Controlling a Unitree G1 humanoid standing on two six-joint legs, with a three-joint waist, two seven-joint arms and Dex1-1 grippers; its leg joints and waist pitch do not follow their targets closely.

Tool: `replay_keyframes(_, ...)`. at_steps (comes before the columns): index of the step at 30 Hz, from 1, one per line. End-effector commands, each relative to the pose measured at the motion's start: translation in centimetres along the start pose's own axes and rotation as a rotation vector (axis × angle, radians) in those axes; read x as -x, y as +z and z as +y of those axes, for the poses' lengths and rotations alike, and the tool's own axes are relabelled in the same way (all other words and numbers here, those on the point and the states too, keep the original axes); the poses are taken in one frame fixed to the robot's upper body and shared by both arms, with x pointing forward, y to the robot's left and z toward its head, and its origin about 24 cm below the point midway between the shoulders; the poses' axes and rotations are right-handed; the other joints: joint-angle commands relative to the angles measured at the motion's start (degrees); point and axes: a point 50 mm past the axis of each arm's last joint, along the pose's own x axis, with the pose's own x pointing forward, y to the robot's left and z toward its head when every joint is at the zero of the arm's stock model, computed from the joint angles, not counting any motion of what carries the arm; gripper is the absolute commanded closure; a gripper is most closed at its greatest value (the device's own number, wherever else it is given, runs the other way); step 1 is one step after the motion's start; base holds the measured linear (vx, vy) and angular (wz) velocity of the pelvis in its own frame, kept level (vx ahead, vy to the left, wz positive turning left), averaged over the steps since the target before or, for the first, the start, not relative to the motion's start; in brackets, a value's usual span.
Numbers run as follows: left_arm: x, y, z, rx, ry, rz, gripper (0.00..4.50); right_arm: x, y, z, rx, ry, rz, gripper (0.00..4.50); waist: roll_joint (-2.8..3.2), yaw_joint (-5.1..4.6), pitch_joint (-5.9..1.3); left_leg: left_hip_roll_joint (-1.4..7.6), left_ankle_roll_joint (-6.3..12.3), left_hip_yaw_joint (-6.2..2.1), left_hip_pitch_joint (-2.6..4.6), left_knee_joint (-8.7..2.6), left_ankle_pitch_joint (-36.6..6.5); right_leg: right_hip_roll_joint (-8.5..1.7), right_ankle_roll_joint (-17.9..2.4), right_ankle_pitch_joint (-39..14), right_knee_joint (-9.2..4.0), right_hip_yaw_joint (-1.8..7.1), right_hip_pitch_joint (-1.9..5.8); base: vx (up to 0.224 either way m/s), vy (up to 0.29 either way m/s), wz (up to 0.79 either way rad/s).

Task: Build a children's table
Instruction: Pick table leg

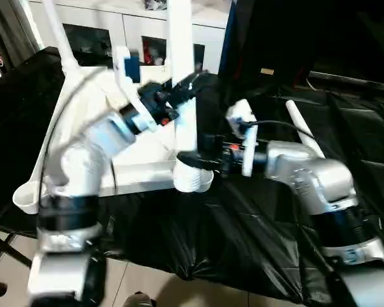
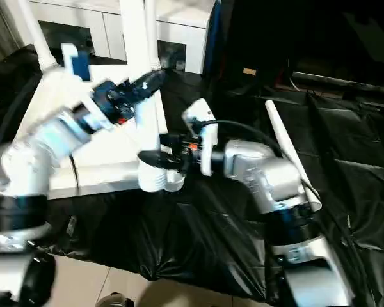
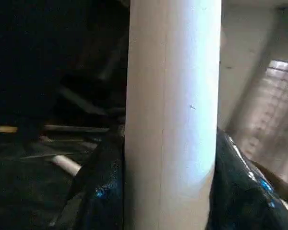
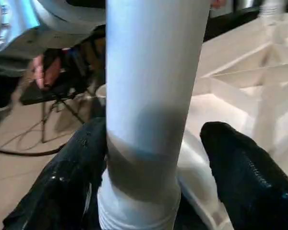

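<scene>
The table top (image 1: 144, 163) lies upside down on a black sheet (image 1: 243, 236) that covers the work surface, its ribbed underside facing up. At the near corner a round socket (image 1: 193, 181) sits empty beside an upright leg (image 1: 181, 77), a white tapered tube rising out of the top of the head views. A second leg (image 1: 59, 35) stands at the far left corner, and another empty socket (image 1: 27, 198) shows at the near left corner of the top. A loose leg (image 2: 288, 153) lies on the sheet to our right, well apart from the top.

Our left gripper (image 1: 179, 88) reaches across to the upright leg partway up, and in the left wrist view its black fingers (image 3: 93, 191) sit on both sides of the tube, closed against it. Our right gripper (image 1: 201, 161) is low at the leg's base, just above the socket. In the right wrist view its fingers (image 4: 240, 167) straddle the tube with a gap on one side, so they stand wider than the leg and do not clamp it.

Behind the table stands a white cabinet (image 1: 115, 32) with glass doors. In the right wrist view a person's hand (image 4: 45, 72) appears past the leg, near a dark stand.
</scene>
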Motion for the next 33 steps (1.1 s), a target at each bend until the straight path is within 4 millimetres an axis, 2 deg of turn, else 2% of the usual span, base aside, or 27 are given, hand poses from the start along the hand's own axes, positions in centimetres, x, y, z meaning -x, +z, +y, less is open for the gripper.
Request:
replay_keyframes(1,-0.74,0.56,-1.29,-0.008,-0.11,-0.005,2.68,0.19,0.69,0.03,0.029,0.0,0.012,1.14,-0.09,-0.01,-4.54,1.15,-1.32,-0.15,0.73,-3.62,-7.66,-4.45,-8.65,-9.64,-3.86,2.8,3.28,0.0,0.0,0.0)
replay_keyframes(11,-0.68,0.2,-1.73,0.02,-0.184,0.009,2.68,0.17,0.67,0.24,0.054,0.056,0.03,1.14,-0.19,0.06,-4.55,1.2,-1.52,-0.17,0.77,-3.62,-8.07,-4.45,-8.14,-10.95,-3.92,2.81,3.27,0.0,0.0,0.0)
replay_keyframes(12,-0.63,0.16,-1.89,0.026,-0.2,0.013,2.68,0.19,0.65,0.29,0.053,0.064,0.033,1.14,-0.62,-0.01,-4.55,1.17,-1.3,-0.07,0.73,-3.59,-7.72,-4.39,-8.06,-10.8,-3.95,2.81,3.31,0.0,0.0,0.0)
replay_keyframes(13,-0.59,0.12,-2.0,0.027,-0.211,0.016,2.68,0.21,0.63,0.32,0.052,0.069,0.036,1.14,-0.33,0.07,-4.54,1.24,-1.34,-0.15,0.76,-3.61,-7.56,-4.46,-8.24,-10.77,-3.83,2.81,3.24,0.0,0.0,0.0)
replay_keyframes(27,-0.64,-0.03,-2.28,0.034,-0.242,0.031,2.68,0.1,0.15,0.45,0.044,0.117,0.062,1.14,-0.44,0.09,-4.58,1.21,-1.4,-0.14,0.76,-3.54,-7.67,-4.43,-8.02,-11.22,-3.88,2.8,3.28,0.0,0.0,0.0)
replay_keyframes(28,-0.65,-0.04,-2.28,0.034,-0.243,0.031,2.68,0.07,0.12,0.46,0.043,0.119,0.062,1.31,-0.38,0.09,-4.56,1.23,-1.41,-0.17,0.75,-3.57,-7.64,-4.43,-8.07,-11.16,-3.87,2.8,3.25,0.0,0.0,0.0)
replay_keyframes(30,-0.68,-0.06,-2.28,0.035,-0.244,0.032,2.68,0.0,0.0,0.52,0.037,0.127,0.062,1.31,-0.37,0.1,-4.58,1.22,-1.44,-0.14,0.79,-3.52,-7.75,-4.42,-8.21,-10.86,-3.86,2.8,3.24,0.0,0.0,0.0)
replay_keyframes(33,-0.68,-0.06,-2.27,0.035,-0.246,0.032,2.68,-0.02,-0.05,0.54,0.034,0.13,0.061,1.59,-0.36,0.09,-4.59,1.21,-1.41,-0.16,0.75,-3.53,-7.82,-4.41,-8.24,-10.91,-3.85,2.79,3.29,0.0,0.0,0.0)
